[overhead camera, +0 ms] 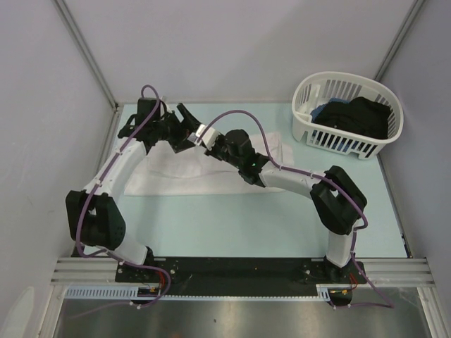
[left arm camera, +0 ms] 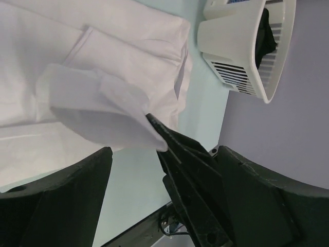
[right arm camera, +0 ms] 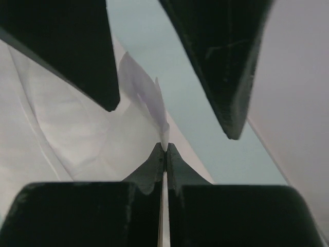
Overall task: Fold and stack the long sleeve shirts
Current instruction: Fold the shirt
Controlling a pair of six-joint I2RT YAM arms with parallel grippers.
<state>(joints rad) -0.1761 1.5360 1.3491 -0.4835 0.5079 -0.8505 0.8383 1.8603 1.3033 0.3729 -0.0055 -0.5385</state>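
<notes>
A plain white long sleeve shirt [overhead camera: 184, 176] lies partly folded on the pale green table, at the far left-centre. My right gripper [right arm camera: 165, 146] is shut on a lifted fold of this shirt [right arm camera: 67, 128], pinching its edge at the fingertips. My left gripper [left arm camera: 165, 152] is open, its two fingers [right arm camera: 77, 46] spread to either side of the right gripper's tips [left arm camera: 154, 123] and the raised cloth [left arm camera: 97, 108]. In the top view both grippers meet above the shirt's far edge, the left [overhead camera: 183, 123] just beside the right [overhead camera: 206, 137].
A white slatted plastic basket [overhead camera: 310, 134] holding dark clothes [overhead camera: 359, 116] stands at the far right; it also shows in the left wrist view [left arm camera: 231, 46]. Grey walls close the table at the back and sides. The arm bases sit on the near rail.
</notes>
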